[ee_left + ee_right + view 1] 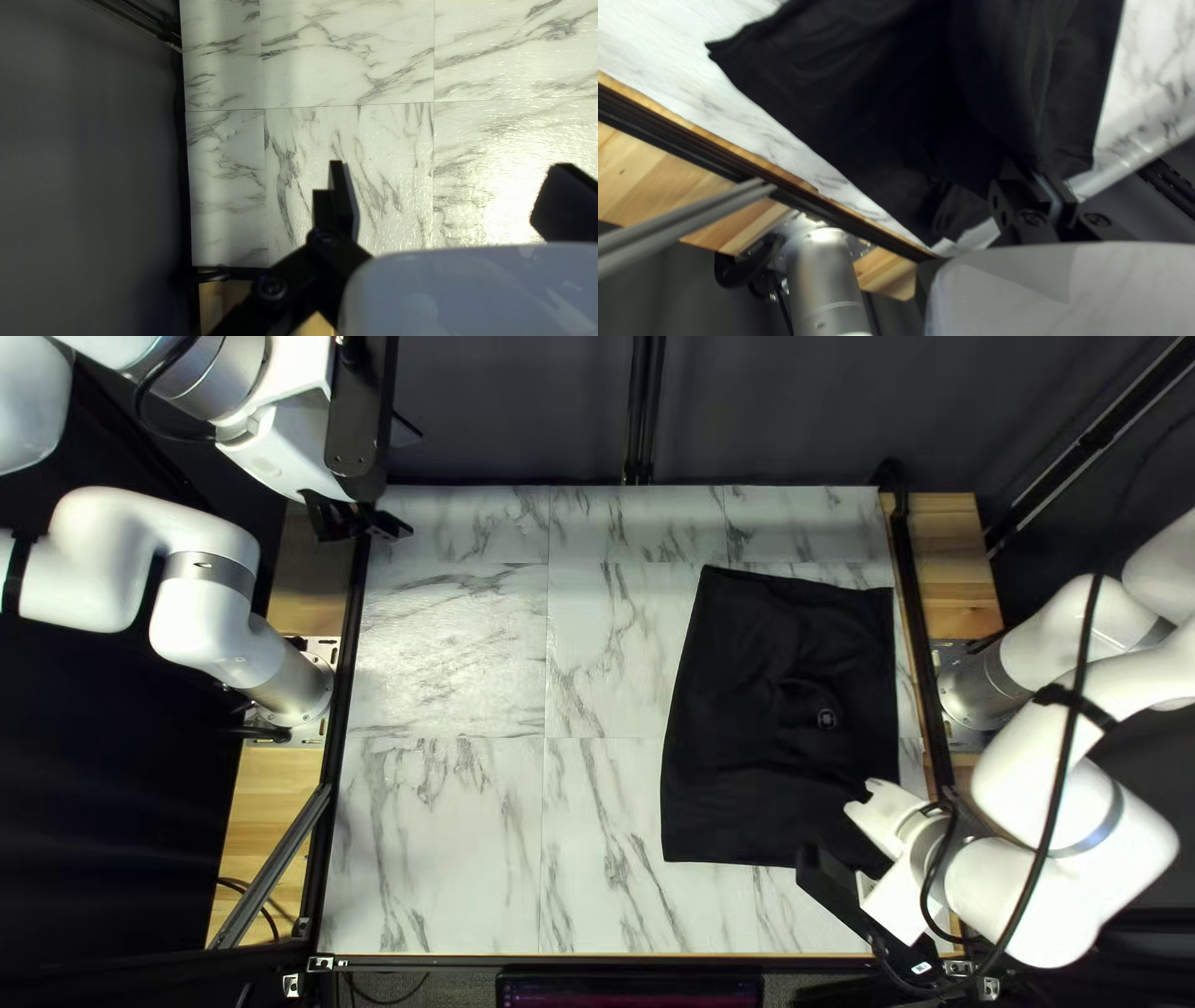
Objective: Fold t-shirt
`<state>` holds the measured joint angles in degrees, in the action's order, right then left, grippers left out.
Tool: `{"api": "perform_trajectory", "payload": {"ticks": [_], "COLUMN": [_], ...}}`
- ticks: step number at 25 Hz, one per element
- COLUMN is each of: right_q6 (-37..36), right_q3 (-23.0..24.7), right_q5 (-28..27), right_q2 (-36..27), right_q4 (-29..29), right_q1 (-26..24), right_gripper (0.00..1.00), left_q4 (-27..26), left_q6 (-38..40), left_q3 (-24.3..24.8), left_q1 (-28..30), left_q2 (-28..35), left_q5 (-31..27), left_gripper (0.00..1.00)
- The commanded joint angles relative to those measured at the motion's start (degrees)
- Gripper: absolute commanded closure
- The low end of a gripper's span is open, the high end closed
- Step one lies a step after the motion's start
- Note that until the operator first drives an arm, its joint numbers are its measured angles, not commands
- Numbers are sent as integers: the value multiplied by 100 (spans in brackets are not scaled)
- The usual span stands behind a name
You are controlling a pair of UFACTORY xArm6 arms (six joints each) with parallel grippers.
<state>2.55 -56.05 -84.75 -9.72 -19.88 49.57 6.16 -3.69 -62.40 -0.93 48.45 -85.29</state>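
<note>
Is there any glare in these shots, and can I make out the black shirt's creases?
Left wrist view: strong white glare washes out part of the marbled tabletop. Top left view: a softer sheen near its left side. Right wrist view: some creases show faintly on the shirt, others sink into black.

I can't read any words or numbers from here. I see one small, round, pale mark (827,718) on the soft black cloth shirt (759,697), but it is too tiny for me to tell what it says or shows.
</note>
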Motion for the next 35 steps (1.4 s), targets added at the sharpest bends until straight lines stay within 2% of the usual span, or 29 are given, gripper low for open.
{"api": "perform_trajectory", "payload": {"ticks": [1,5,10,15,18,26,30,34,35], "right_q6": [86,347,519,618,682,488,395,285,248], "right_q3": [-183,-100,465,438,513,416,445,814,931], "right_q5": [-296,-283,218,525,961,1336,1390,1510,1552], "right_q2": [59,117,24,318,604,972,946,587,464], "right_q4": [1,141,348,444,574,853,895,923,942], "right_q1": [55,225,281,411,516,522,490,390,350], "right_gripper": [100,100,100,100,100,100,100,100,3], "left_q4": [0,0,0,0,0,0,0,0,0], "left_q6": [0,0,0,0,0,0,0,0,0], "left_q3": [0,0,0,0,0,0,0,0,0], "left_q1": [0,0,0,0,0,0,0,0,0], "left_q2": [0,0,0,0,0,0,0,0,0], "left_q5": [0,0,0,0,0,0,0,0,0], "left_gripper": [0,0,0,0,0,0,0,0,0]}}
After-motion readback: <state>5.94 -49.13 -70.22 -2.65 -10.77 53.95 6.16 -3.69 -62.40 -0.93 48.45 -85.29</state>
